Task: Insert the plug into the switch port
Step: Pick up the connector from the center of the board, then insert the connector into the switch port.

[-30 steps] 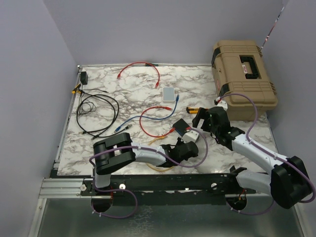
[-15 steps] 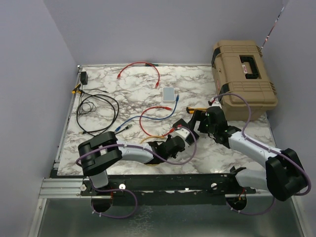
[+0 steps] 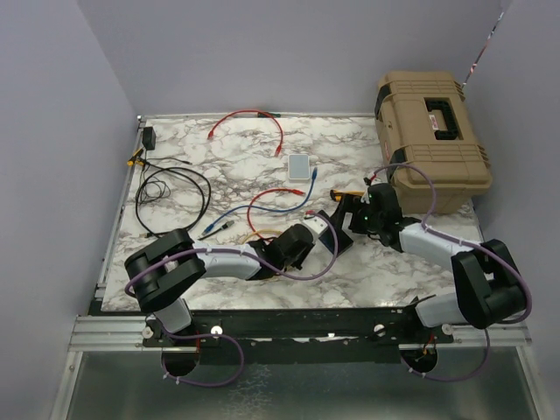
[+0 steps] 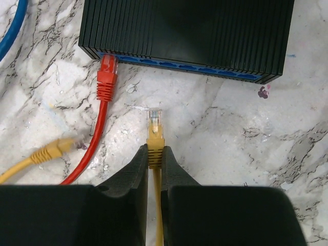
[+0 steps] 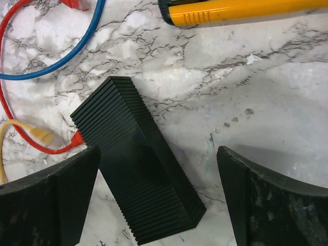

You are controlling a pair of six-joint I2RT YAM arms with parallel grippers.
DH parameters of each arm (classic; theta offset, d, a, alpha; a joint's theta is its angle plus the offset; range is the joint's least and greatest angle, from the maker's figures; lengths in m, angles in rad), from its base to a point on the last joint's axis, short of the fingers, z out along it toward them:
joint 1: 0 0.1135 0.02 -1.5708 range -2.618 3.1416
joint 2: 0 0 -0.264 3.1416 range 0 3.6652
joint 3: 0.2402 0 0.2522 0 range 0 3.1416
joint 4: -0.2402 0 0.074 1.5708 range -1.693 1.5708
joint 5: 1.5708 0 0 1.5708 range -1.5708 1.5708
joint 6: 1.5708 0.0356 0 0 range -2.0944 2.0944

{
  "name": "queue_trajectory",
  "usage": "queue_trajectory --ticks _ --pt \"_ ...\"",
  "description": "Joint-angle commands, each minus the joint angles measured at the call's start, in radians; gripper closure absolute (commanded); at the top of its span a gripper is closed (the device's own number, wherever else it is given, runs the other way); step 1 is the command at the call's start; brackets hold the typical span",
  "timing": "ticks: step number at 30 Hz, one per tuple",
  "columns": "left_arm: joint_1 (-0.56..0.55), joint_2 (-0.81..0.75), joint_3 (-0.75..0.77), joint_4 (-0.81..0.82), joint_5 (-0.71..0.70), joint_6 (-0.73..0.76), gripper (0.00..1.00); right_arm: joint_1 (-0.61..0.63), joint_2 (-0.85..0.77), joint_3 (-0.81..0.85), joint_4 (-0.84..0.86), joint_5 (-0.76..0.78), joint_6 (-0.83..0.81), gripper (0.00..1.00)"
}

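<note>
At the bottom centre of the left wrist view, our left gripper [image 4: 155, 154] is clamped on the yellow cable plug [image 4: 155, 123]. The plug points at the flat black ribbed switch [image 4: 189, 36] along the top and stays apart from it. A red plug [image 4: 106, 77] sits in the switch's leftmost port. Our right gripper [image 5: 158, 154] has its fingers wide apart, one on each side of the switch.

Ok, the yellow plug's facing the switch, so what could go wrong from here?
1. The right tool straddles the switch open, not clamping, so pushing the yellow plug in may slide the switch away.
2. The red cable runs right beside the left tool and might snag.
</note>
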Motion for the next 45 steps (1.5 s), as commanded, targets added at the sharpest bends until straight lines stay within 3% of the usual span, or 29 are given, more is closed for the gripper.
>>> queue_trajectory --ticks 1,6,25,45 --pt "0.012 -0.019 0.031 0.014 0.054 0.061 1.0 -0.006 0.076 0.077 0.005 -0.09 -0.023 0.02" --pt "0.019 0.004 0.058 0.007 0.051 0.076 1.0 -0.008 0.126 0.121 -0.009 -0.127 -0.023 0.04" --pt "0.061 0.068 0.111 -0.014 0.079 0.111 1.0 -0.009 0.162 0.044 0.071 -0.207 -0.049 0.18" --pt "0.088 0.108 0.166 -0.063 0.153 0.098 1.0 -0.01 0.189 0.044 0.103 -0.269 -0.068 0.23"
